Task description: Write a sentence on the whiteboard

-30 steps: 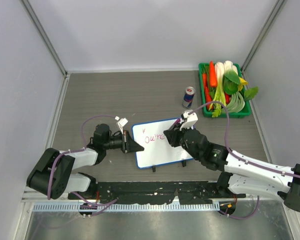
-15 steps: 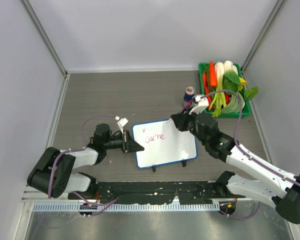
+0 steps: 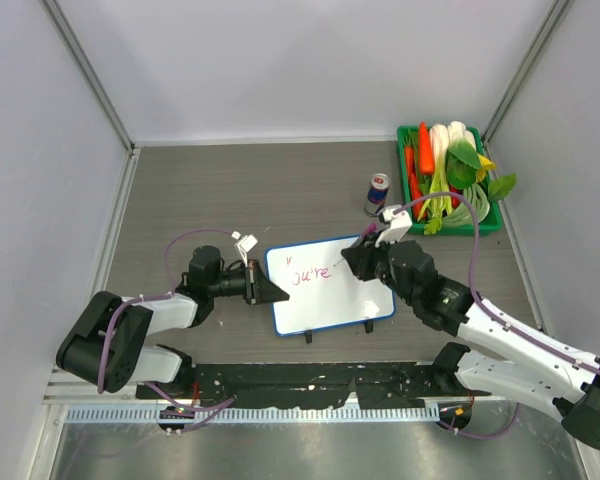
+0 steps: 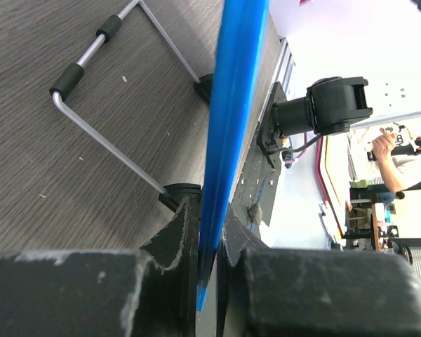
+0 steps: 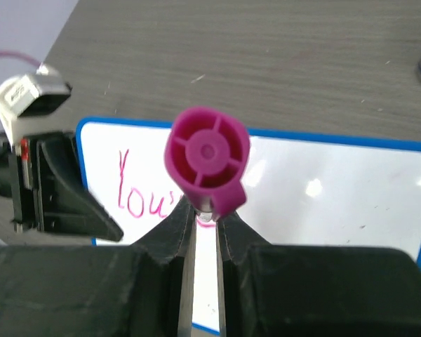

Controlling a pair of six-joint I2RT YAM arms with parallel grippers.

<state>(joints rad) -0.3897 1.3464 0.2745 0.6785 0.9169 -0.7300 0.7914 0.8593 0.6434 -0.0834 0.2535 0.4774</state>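
The right gripper [image 5: 205,217] has its two fingers pressed together on a magenta marker [image 5: 207,167], which points down and away from the wrist so that its ribbed round end faces the wrist camera. The tip is hidden behind the barrel, so I cannot tell whether it touches the surface. Below it is the whiteboard [image 3: 332,302], held up off the grey table [image 3: 230,190] near the middle and a little toward the near edge, its right end turned slightly farther away than its left. The sentence [image 5: 136,191] sits in the far left part of the board as one slanted line of reddish-pink letters. From the right wrist it reads "You'" before the marker covers the rest, and from above the end reads "'re". The marker is just right of the last letters. The left gripper [image 3: 264,289] is clamped on the left short edge of the whiteboard, with the blue rim pinched between its fingers in the left wrist view. Two black clips [image 3: 307,338] stick out from the near long edge, and a bent wire leg [image 4: 91,91] shows under the board. Well apart, at the far right, a can [image 3: 377,194] stands just left of a green basket [image 3: 452,230] filled with vegetables [image 3: 450,165].
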